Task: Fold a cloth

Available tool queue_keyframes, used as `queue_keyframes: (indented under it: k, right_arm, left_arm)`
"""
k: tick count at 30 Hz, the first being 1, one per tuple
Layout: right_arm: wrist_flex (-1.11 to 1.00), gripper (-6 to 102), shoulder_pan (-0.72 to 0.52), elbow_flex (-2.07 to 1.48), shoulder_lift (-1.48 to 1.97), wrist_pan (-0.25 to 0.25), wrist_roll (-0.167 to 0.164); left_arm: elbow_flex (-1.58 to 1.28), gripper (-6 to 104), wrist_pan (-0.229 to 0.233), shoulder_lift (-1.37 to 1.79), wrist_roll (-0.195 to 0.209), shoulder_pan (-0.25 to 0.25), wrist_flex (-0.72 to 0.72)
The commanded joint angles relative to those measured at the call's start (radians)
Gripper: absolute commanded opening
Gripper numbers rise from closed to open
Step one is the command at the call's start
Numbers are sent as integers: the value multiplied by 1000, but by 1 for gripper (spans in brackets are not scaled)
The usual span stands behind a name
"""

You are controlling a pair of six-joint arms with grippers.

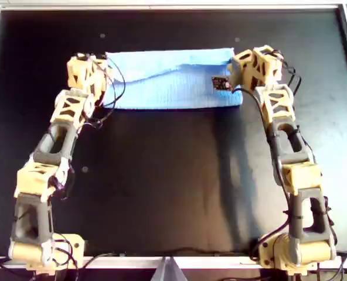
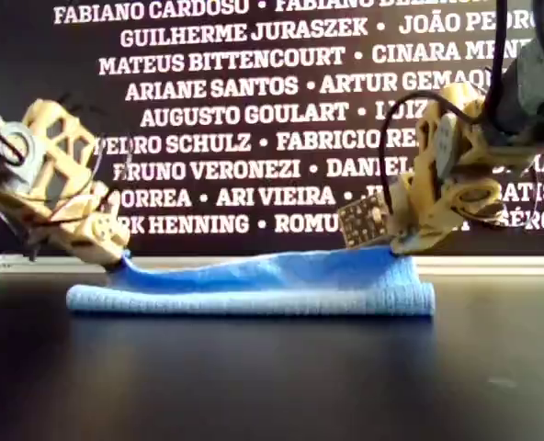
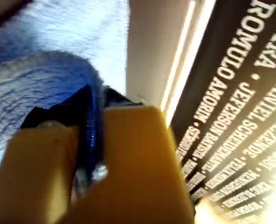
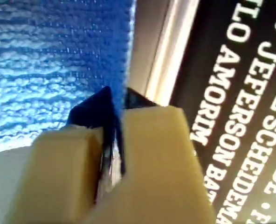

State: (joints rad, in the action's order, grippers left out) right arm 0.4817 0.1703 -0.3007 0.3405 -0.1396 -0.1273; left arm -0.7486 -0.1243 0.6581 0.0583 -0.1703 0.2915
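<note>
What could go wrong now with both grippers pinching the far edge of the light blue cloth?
Each grip is thin: the left gripper and right gripper clamp only the edge of the light blue ribbed fabric cloth, so a corner may slip. The top layer sags between them in the exterior view, so uneven release could leave the fold misaligned.

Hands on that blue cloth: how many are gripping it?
2. The left hand pinches the cloth at the overhead view's left end; the right hand pinches its right end.

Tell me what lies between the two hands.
Only the cloth: in the overhead view it spans from the left hand to the right hand, each pinching an end of it.
</note>
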Motion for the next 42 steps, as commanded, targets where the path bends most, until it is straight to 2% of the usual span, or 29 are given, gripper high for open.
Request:
queue_keyframes:
  k: [1,5,9,15,20,27,32,38,42]
  right_arm:
    - [-29,35,-3,92,44,6,-5]
    - [-29,50,-3,83,71,6,-5]
    - [-28,53,-5,94,80,6,-5]
    - [8,53,-8,61,201,6,9]
    - [183,53,-17,61,397,5,8]
    - [746,54,-17,63,701,2,11]
    - [1100,54,-17,92,887,-3,12]
    - [1129,54,-23,54,1186,6,15]
    - [1131,53,-38,-129,1351,8,64]
  left_arm:
    - [54,35,11,52,-5,20,-26]
    - [67,58,11,52,-3,20,-28]
    - [55,69,12,72,-3,20,-25]
    - [46,69,12,138,-5,21,-2]
    - [-101,69,12,394,-5,15,126]
    - [-505,69,14,969,-5,20,314]
    - [-900,69,14,1425,9,14,351]
    - [-1301,69,14,1905,9,18,350]
    - [-1424,69,14,2085,6,18,350]
